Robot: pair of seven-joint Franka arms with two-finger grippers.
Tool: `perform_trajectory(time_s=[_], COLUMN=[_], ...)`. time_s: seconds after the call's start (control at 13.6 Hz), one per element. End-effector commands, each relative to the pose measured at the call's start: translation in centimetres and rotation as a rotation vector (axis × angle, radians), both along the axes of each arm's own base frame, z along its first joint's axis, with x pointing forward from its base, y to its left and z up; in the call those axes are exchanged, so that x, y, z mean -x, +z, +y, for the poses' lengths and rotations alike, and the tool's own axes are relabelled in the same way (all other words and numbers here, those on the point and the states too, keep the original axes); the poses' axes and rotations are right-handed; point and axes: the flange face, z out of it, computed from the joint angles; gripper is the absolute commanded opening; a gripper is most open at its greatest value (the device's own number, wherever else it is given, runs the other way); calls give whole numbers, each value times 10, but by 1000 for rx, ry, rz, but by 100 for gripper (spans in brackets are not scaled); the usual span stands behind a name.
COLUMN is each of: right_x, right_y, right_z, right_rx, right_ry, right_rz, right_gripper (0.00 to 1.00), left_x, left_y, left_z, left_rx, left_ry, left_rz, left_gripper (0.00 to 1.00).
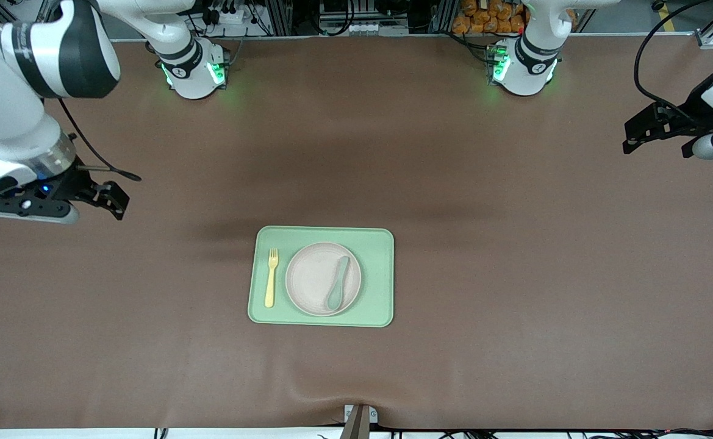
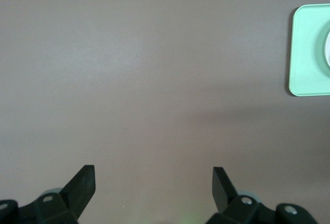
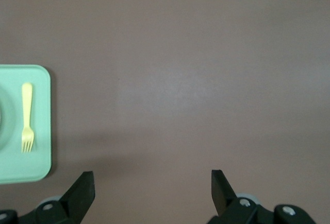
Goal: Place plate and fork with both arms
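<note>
The round pale plate [image 1: 313, 280] lies on the light-green tray [image 1: 380, 244] at the middle of the table. The pale-yellow fork [image 1: 270, 277] lies on the tray beside the plate, toward the right arm's end; it also shows in the right wrist view [image 3: 27, 117]. A teal knife [image 1: 338, 282] lies on the plate. My right gripper [image 1: 112, 201] is open and empty, over bare table at the right arm's end. My left gripper [image 1: 634, 137] is open and empty, over bare table at the left arm's end. Both are well apart from the tray.
The brown mat [image 1: 515, 274] covers the whole table. The tray's corner shows in the left wrist view [image 2: 309, 49] and in the right wrist view [image 3: 41, 162]. A small metal bracket [image 1: 359, 417] sits at the table edge nearest the front camera.
</note>
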Motion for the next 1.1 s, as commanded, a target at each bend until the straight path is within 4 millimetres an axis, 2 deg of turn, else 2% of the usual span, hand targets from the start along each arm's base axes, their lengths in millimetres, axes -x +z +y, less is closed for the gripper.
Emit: perform_trajectory(time_s=[0.0,0.22,0.29,0.51,0.88,1.03], right_x=[28,29,21,-5,-4,-3], right_y=[23,42,60,81,86,86], right_z=[-19,-44,-52,-56,-58,-69], right_rx=[-50,-56,-59,-62,-63,-60], right_ry=[41,71,65,50,47,66], right_rz=[10,-3,-20,35,36,41], right_gripper=[100,100,100,100,100,100], left_x=[0,0,0,1,1,1], left_y=[4,3,4,4,4,4], left_z=[2,3,2,2,3,4], left_rx=[-22,-22,-23,-22,-21,-21], left_ry=[-15,-15,-16,-18,-16,-16], left_rz=[-13,-11,-13,-11,-9,-11], left_gripper=[100,100,100,100,100,100])
